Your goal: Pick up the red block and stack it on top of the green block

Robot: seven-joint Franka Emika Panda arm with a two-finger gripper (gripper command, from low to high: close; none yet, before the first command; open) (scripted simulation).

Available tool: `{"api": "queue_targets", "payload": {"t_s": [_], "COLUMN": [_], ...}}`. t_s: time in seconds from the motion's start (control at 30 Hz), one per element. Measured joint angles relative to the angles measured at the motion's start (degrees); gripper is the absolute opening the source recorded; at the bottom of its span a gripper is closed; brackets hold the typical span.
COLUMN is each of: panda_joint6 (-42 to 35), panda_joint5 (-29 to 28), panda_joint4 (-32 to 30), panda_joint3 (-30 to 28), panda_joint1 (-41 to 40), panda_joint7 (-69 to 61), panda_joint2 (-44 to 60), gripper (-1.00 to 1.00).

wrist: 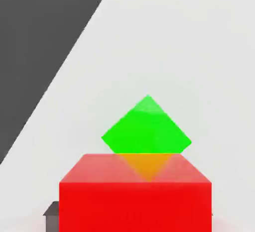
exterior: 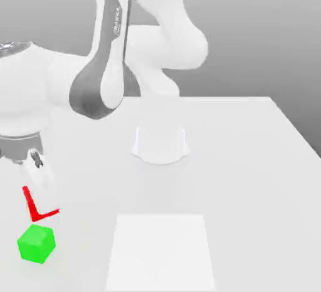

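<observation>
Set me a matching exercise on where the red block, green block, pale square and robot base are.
1. Red block
2. Green block
3. Pale square
4. Robot base

A. Flat, at the exterior view's bottom middle
B. Gripped by the end effector
C. Standing beyond the flat shape
D. On the table, below the gripped block in the exterior view

Pairs: 1-B, 2-D, 3-A, 4-C

We see a simulated robotics test space: a white robot arm (exterior: 103,65) mounted at a plain pale table (exterior: 244,153), a flat white square panel (exterior: 160,253) on it, simple bright cubes, and only a bare grey backdrop (exterior: 251,27) behind.
</observation>
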Motion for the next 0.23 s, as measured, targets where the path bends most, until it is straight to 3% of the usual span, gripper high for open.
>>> {"api": "queue_targets", "payload": {"t_s": [0.1, 0.13, 0.23], "panda_joint6": [5.0, 6.4, 6.4], "panda_joint5": [3.0, 3.6, 3.6], "panda_joint4": [0.6, 0.8, 0.8], "panda_joint3": [1.4, 2.0, 2.0], "panda_joint1": [-1.1, -1.6, -1.6], "panda_joint7": [-1.4, -1.7, -1.7], "panda_joint2": [5.8, 7.3, 7.3], "gripper": [-1.0, 1.0, 1.0]}}
